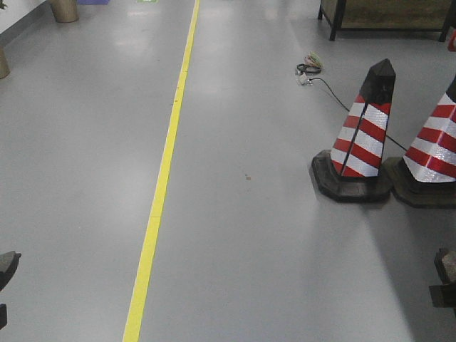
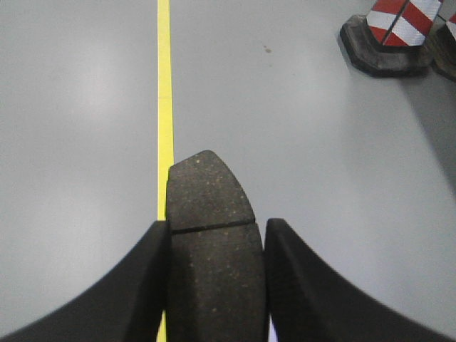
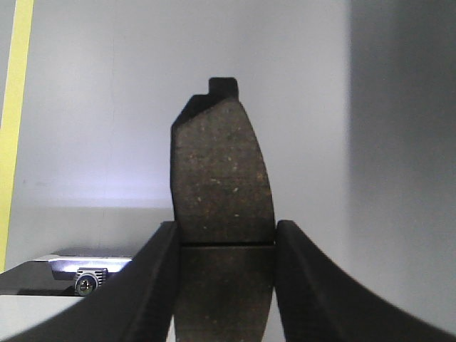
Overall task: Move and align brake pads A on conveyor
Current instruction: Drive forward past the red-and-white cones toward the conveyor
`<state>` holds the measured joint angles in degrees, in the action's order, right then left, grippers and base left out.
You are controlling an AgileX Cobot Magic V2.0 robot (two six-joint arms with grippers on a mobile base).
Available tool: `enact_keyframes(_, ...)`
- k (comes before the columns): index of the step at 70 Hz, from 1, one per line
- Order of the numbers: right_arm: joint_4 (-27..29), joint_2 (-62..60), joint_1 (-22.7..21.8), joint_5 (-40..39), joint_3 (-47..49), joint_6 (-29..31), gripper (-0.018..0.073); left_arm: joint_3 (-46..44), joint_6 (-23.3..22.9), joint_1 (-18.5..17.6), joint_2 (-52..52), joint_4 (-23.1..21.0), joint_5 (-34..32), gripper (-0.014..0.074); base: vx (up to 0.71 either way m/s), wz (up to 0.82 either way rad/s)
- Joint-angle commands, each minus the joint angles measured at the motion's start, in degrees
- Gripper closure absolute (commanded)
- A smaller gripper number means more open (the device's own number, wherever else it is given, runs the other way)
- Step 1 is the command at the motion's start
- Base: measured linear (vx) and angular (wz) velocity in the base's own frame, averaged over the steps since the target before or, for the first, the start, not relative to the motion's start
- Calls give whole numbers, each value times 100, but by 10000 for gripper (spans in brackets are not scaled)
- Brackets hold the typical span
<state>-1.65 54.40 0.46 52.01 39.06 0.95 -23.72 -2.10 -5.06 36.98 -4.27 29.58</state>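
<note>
The left wrist view shows 1 brake pad clenched between the left jaws. Its rough, speckled face is up and its groove lies level with the jaw tips. It hangs over the grey floor, its near edge overlapping the yellow line.

The right wrist view shows a 2nd brake pad, gripped the same way by the right jaws. It has a small square tab at its far end. A metal part with 1 screw sits at the lower left of that view.

The front view takes in the wider floor. There, 2 red-and-white striped cones stand side by side, the right one cut by the frame. A black cable runs behind them, and a wood-panelled frame stands at the top right. Dark shapes at both lower edges are too cropped to identify.
</note>
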Motion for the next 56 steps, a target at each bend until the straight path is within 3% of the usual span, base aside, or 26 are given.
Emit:
enact_keyframes(1,-47,-71,1,-263,157,57,498,-153,-9,-42,-28,-63,-461,496,55,-1)
enact_keyframes(56,-47,-71,1,-263,157,57,498,-153,-9,-42,-28,-63,-461,496,50,-3)
